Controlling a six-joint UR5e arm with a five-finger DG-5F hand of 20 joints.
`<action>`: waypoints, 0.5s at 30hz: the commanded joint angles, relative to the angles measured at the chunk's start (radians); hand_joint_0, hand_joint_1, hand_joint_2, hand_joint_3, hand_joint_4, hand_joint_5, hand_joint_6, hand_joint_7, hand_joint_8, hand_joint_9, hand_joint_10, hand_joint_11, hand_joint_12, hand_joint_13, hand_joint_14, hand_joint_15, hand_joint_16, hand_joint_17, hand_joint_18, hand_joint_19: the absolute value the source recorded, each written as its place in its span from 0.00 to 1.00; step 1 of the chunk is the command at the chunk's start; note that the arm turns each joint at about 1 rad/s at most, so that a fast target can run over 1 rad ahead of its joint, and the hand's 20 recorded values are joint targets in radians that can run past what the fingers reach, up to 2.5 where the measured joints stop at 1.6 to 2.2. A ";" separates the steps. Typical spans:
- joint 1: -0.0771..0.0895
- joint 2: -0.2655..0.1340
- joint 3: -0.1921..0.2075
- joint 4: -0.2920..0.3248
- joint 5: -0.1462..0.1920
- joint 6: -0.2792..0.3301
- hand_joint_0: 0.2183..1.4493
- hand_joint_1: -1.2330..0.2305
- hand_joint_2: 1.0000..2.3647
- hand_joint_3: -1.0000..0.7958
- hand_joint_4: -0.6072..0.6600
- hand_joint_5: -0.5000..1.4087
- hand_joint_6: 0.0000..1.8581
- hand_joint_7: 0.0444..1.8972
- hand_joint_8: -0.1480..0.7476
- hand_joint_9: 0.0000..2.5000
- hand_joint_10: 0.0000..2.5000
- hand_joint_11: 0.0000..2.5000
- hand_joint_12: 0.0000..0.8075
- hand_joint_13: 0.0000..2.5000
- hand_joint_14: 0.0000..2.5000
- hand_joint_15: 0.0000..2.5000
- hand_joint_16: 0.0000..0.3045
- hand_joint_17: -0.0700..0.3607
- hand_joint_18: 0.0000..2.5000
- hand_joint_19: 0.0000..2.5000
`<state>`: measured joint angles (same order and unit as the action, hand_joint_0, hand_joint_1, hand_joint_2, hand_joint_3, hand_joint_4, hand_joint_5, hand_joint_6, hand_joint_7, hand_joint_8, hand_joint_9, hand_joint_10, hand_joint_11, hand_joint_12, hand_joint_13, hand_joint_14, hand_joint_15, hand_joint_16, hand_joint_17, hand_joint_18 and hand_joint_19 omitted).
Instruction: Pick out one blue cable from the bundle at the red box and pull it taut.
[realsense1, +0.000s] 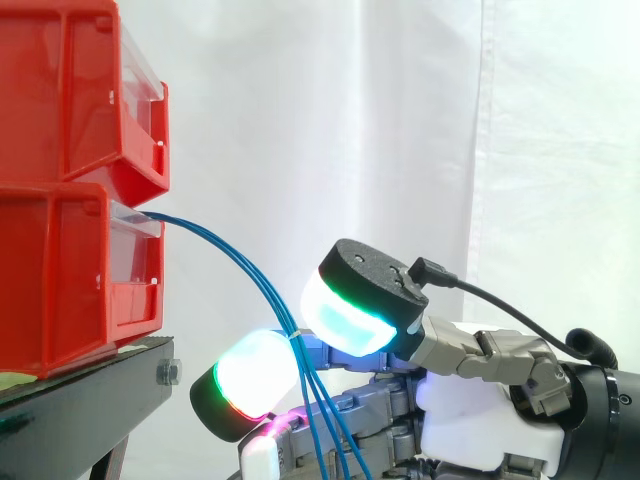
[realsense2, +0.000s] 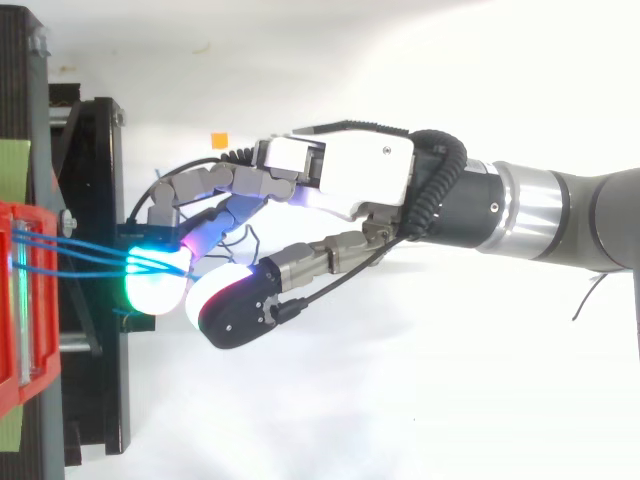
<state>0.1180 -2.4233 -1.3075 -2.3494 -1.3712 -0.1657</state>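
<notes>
Several thin blue cables (realsense1: 230, 245) leave the front of the lower red box (realsense1: 60, 270) and sag down to the right in a loose curve, held together by a small white tie (realsense1: 296, 333). My hand (realsense1: 470, 400) reaches in from the right, below the box. The bundle runs between the thumb's cyan-green pad (realsense1: 350, 310) and a finger's white-green pad (realsense1: 250, 380), which close on it from both sides. In the top view the cables (realsense2: 90, 255) run from the box (realsense2: 25, 300) to the green pad (realsense2: 155, 285) of the hand (realsense2: 350, 175).
A second red box (realsense1: 70, 90) is stacked on the lower one. Both rest on a black stand (realsense1: 90, 385) at the left. A white curtain hangs behind. A small orange marker (realsense2: 218, 139) lies on the white surface beyond the hand.
</notes>
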 joint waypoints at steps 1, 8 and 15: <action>-0.001 0.000 0.001 -0.001 -0.006 0.000 0.31 0.48 0.01 0.37 0.51 0.20 0.29 0.61 0.40 0.34 0.01 0.20 0.25 0.27 0.01 0.18 0.03 0.21 0.05 0.17; -0.004 0.000 0.002 -0.001 -0.006 0.002 0.31 0.49 0.01 0.37 0.51 0.19 0.33 0.56 0.41 0.34 0.01 0.20 0.25 0.27 0.01 0.18 0.03 0.21 0.05 0.18; -0.012 0.000 0.011 -0.010 -0.023 0.011 0.29 0.54 0.00 0.32 0.51 0.19 0.33 0.56 0.41 0.34 0.01 0.20 0.25 0.27 0.01 0.18 0.03 0.21 0.04 0.18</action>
<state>0.1083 -2.4235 -1.2982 -2.3559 -1.3872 -0.1576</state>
